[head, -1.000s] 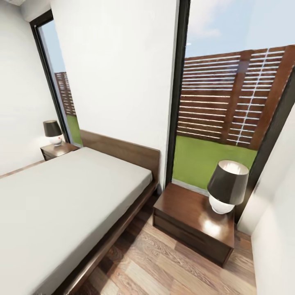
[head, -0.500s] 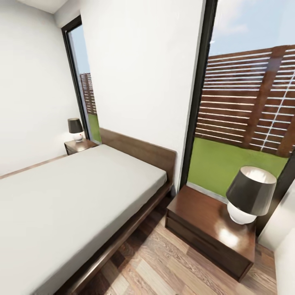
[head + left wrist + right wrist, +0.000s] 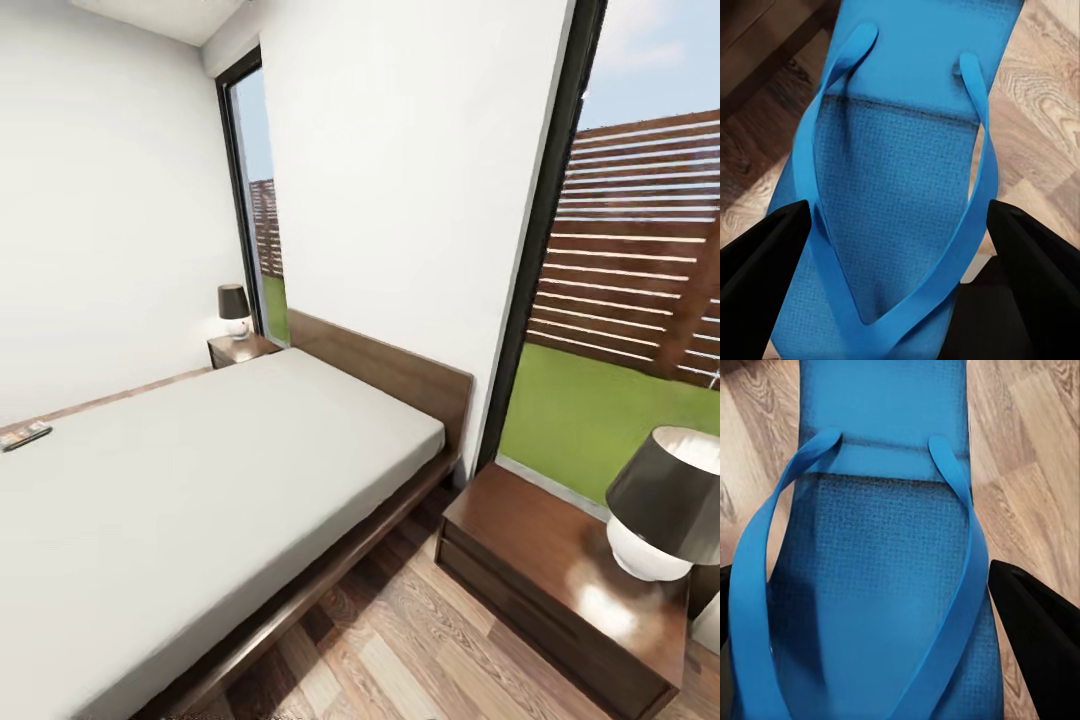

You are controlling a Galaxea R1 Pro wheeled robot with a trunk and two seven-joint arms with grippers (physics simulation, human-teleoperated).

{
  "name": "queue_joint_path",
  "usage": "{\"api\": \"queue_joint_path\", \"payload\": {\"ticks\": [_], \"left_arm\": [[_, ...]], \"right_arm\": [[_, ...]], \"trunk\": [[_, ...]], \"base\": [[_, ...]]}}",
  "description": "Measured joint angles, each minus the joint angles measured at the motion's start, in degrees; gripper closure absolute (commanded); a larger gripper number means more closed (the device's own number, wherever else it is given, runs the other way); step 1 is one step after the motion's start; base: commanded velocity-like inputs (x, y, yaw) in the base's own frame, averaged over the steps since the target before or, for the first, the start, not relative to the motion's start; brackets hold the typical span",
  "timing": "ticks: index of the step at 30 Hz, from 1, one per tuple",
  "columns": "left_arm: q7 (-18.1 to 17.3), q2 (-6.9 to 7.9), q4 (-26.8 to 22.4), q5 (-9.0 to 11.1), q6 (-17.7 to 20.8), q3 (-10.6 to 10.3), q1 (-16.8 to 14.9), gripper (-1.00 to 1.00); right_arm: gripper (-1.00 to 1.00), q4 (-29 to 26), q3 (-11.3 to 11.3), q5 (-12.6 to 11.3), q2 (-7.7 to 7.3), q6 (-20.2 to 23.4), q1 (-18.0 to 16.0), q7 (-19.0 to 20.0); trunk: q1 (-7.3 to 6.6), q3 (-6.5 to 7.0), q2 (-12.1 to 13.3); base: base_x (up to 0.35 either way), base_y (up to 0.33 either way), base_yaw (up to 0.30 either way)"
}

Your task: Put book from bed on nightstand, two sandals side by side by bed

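Fingers of my left gripper sit either side of a blue sandal, seemingly clamped on it above the wood floor; the right gripper's fingers flank the second sandal likewise, though contact I cannot confirm. I judge both are carried this way for setting down together beside the bed. On the mattress's far left edge lies the book, awaiting transfer to the near right nightstand or the far one.
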Motion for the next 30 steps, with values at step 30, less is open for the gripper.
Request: {"api": "queue_joint_path", "payload": {"ticks": [30], "left_arm": [[-0.09,0.0,0.0,0.0,-0.13,-0.03,0.0,1.0]], "right_arm": [[1.0,0.0,0.0,0.07,-0.03,0.0,0.0,0.0]], "trunk": [[0.0,0.0,0.0]], "base": [[0.0,0.0,0.285]]}}
